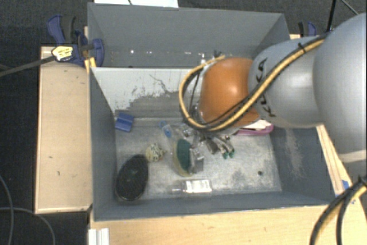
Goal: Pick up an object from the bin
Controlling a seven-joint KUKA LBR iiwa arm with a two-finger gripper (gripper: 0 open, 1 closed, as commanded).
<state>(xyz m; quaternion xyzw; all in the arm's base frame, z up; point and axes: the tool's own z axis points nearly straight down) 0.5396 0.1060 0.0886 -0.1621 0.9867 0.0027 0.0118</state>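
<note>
Grey bin (103, 135) | gripper (198, 151) sat low, just beside dark-green oval thing (182, 158); open or closed, impossible to tell | step seemingly approach | next move called for closing, lifting.

You are looking down into the grey metal bin (106, 123) from above and somewhat to one side, facing its far wall (172, 31), which is rising toward the top. You are sitting fairly near, with its rim (189, 212) showing on every side, and the arm (309, 83) is reaching in large from your right.
</note>
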